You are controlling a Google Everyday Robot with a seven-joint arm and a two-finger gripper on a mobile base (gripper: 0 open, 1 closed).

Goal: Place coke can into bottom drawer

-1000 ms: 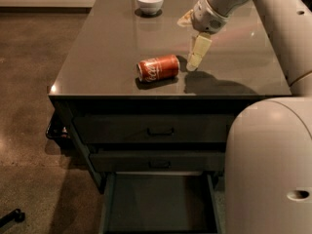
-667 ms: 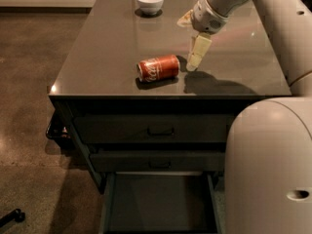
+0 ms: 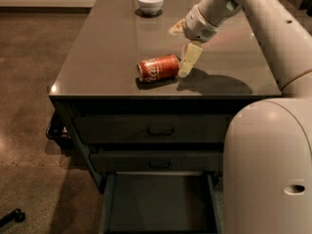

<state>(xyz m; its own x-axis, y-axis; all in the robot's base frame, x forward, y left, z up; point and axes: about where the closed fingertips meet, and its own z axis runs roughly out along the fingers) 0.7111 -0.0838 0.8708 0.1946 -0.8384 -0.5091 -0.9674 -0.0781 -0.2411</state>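
The coke can (image 3: pixel 158 68) lay on its side on the tabletop (image 3: pixel 107 48), near the front edge, silver end facing left. Just beside its right end hung the gripper (image 3: pixel 183 44), fingers (image 3: pixel 190 58) released and spread apart, the nearer one pointing down next to the can and the other jutting out to the far left, neither closed around anything. Below, under two shut handled drawers (image 3: pixel 161 129), the bottom drawer (image 3: pixel 158 201) stood pulled open. A white bowl (image 3: pixel 150 1) sat at the tabletop's far edge, well apart from the can.
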